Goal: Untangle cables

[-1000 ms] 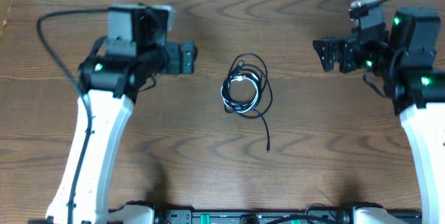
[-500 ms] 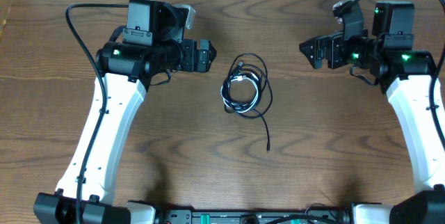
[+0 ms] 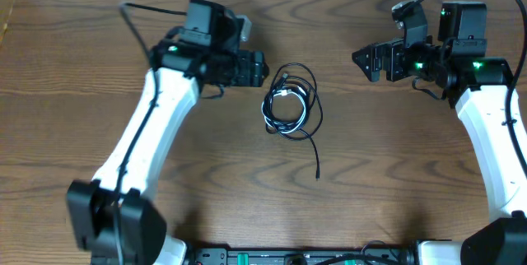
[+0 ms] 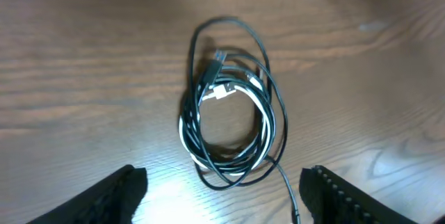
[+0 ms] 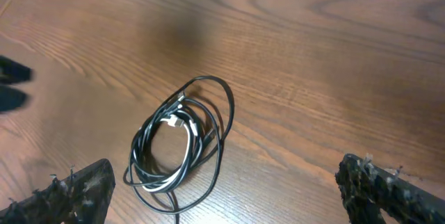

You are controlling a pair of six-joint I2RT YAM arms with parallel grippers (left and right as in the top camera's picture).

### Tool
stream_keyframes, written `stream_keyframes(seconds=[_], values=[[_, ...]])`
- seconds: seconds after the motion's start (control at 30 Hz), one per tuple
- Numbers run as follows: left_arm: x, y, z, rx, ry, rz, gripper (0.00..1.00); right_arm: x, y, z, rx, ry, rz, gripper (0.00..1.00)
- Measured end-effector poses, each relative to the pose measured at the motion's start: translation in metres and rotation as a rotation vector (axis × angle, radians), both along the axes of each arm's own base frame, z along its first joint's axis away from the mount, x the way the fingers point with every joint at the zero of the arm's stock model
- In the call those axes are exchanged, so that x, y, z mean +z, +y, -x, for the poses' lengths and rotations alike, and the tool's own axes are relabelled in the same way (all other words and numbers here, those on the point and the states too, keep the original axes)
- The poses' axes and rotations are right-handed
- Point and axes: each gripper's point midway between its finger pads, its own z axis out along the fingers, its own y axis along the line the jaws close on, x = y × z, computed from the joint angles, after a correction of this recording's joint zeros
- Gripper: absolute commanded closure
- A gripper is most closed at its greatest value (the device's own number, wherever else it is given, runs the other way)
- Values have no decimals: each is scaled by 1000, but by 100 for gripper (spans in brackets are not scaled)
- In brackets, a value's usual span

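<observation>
**Left wrist view, bottom edge upward.** The left gripper (image 4: 224, 182) shows its two dark fingers (image 4: 118, 196) at the lower left and lower right corners. They stand wide apart with nothing between them, so the pincer is open and holds nothing. Directly above the gap, at frame centre, the black cable (image 4: 270, 92) lies flat on the wooden table (image 4: 69, 57), wound into a loose oval coil. The white cable (image 4: 186, 130) is wound into the same coil, its turns interleaved with the black ones. A small pale plug (image 4: 221, 90) lies inside the ring near its top. One black strand leaves the coil at the lower right and exits the bottom edge.

**Right wrist view, bottom edge upward.** The right gripper (image 5: 224, 182) shows one finger in each lower corner, spread wide. The pincer is open and holds nothing. The coil lies left of centre in the lower half of the frame, nearer the left-hand finger and clear of both. Bare wood fills the upper half.

**Overhead view, bottom edge upward.**
- The free black strand ends just below and right of frame centre.
- The coil sits at frame centre, slightly above the middle.
- The left gripper is near the coil's upper left and not touching it.
- The right gripper is at the upper right, well apart from the coil.
</observation>
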Motion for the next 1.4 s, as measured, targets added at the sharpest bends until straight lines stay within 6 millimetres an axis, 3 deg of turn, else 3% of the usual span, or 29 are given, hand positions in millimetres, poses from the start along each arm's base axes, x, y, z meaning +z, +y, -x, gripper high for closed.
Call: stream_keyframes(seconds=[0.27,0.57,0.7,1.3,1.4], values=[[-58,-15,1,-31,138,-47,46,0,0,0,1,0,-1,1],[-122,-6,-7,80,267,-123,63,-1,0,1,1,8,-1,2],[-141,-6,-5,113,319,-143,64,-1,0,2,1,10,-1,2],[-148,-21,-11,121,297,-129,64,-3,0,4,0,24,-1,3],[-156,-25,-7,111,311,-137,67,-3,0,4,0,24,-1,3]])
